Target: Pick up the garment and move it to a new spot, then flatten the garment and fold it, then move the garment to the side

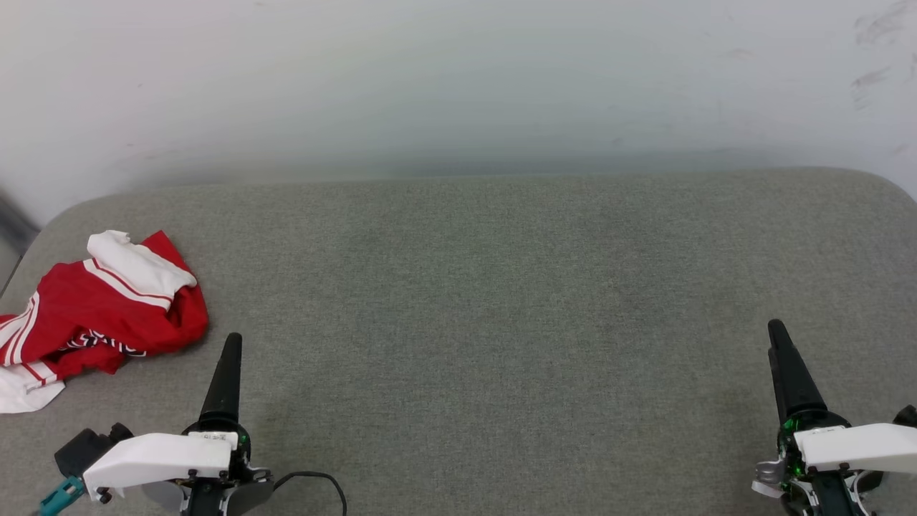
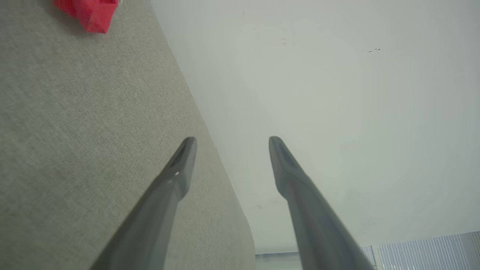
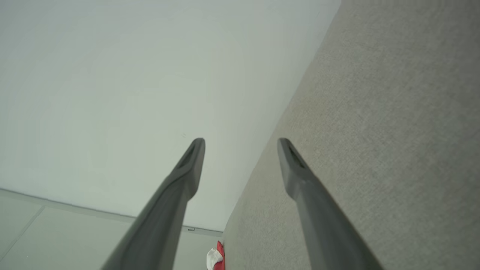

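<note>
The garment, red with white sleeves and red-and-white striped trim, lies crumpled at the far left of the grey padded surface; part of it runs past the left frame edge. A red corner of the garment shows in the left wrist view, and a small red-and-white bit of the garment shows in the right wrist view. My left gripper hovers just right of and below the garment, apart from it, open and empty. At the lower right stands my right gripper, open and empty.
A pale wall rises behind the surface's far edge. The surface has rounded back corners. A black cable curls by my left wrist. Pale floor lies beyond the surface's end.
</note>
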